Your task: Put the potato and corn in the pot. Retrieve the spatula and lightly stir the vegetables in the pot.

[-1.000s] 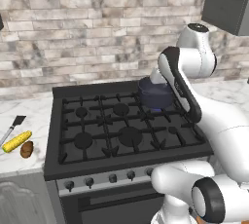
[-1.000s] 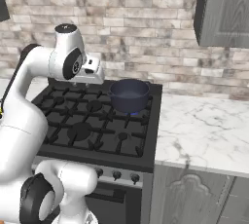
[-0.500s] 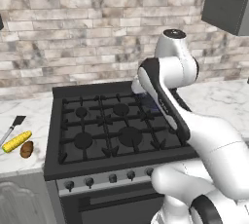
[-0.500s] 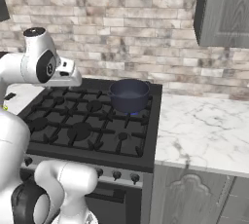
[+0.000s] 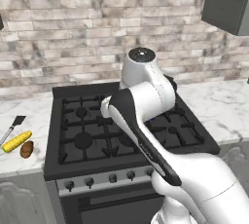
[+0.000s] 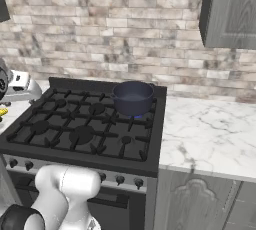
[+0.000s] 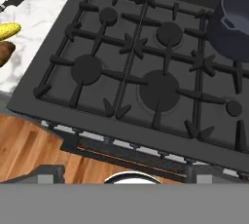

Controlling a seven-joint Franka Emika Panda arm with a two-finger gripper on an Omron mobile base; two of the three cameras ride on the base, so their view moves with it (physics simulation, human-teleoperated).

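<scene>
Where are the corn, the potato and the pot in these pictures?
corn [image 5: 16,141], left base view, middle of the cob.
potato [image 5: 26,149], left base view, its brown middle.
pot [image 6: 133,103], right base view, front wall.

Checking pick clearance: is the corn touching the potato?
Cannot tell. In the left base view the corn and potato lie side by side on the counter, with no plain gap between them.

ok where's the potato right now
In the left base view the potato lies on the marble counter left of the stove, right beside the corn.
</scene>
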